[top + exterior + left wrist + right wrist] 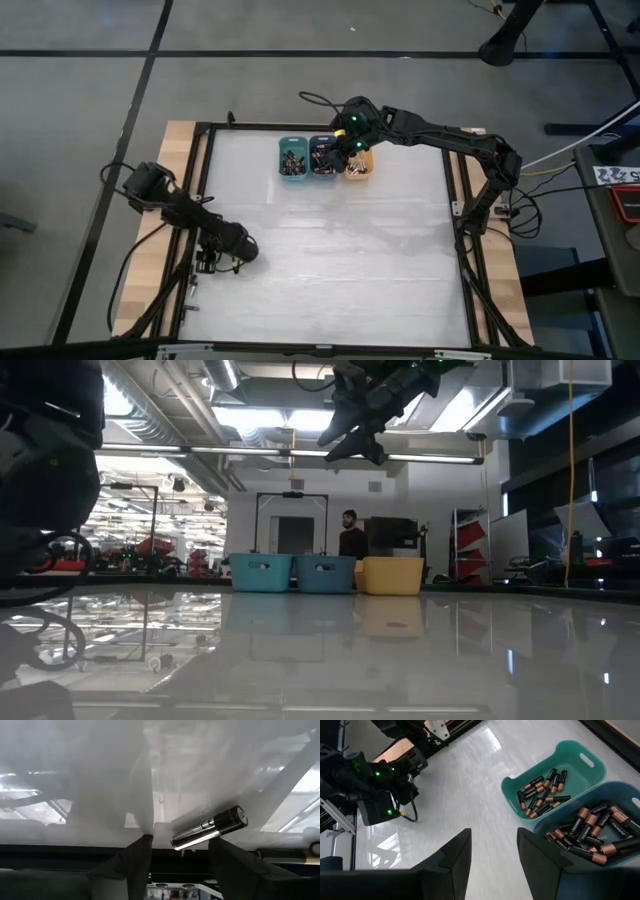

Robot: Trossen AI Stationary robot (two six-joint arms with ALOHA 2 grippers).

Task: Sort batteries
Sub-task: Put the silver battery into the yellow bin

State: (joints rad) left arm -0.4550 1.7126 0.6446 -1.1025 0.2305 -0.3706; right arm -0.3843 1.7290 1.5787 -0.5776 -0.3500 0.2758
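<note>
Batteries (540,792) mostly fill the bins (293,158) beneath my empty, parted right pincer (492,851), while one stray cell (209,827) lies between my left pincer's (180,852) spread fingers.

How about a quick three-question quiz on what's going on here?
1. True or false: the right gripper is shut.
2. How many bins stand in a row? A two, B three, C four.
3. Fill in: just ahead of the left gripper lies one ___.
Key: 1 false; 2 B; 3 battery.
</note>
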